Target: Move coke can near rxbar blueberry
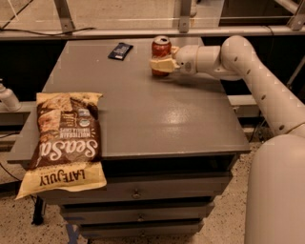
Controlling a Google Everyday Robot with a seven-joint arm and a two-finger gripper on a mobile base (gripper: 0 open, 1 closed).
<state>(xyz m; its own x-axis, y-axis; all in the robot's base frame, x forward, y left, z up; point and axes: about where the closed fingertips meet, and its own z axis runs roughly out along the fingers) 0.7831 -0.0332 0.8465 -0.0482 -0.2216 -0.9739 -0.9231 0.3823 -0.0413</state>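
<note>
A Late July chip bag [64, 143] lies at the bench's [167, 119] 8 o'clock, overhanging the front edge. The rxbar blueberry [120, 50] lies flat at 11 o'clock. Near it, at its 3 o'clock, the gripper [163, 57] clamps the upright coke can [161, 46].

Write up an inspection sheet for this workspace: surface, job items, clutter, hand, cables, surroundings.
Surface: grey table top, flat, with a sheen near the middle.
Job items: coke can upright near the far edge; rxbar blueberry lying flat to its left, apart from it.
Clutter: chip bag lying flat at the near left corner, its end hanging over the front edge.
Hand: hand reaching in from the right, closed around the coke can.
Cables: dark cable along the metal rail beyond the table.
Surroundings: drawers under the top; metal frame behind.
</note>
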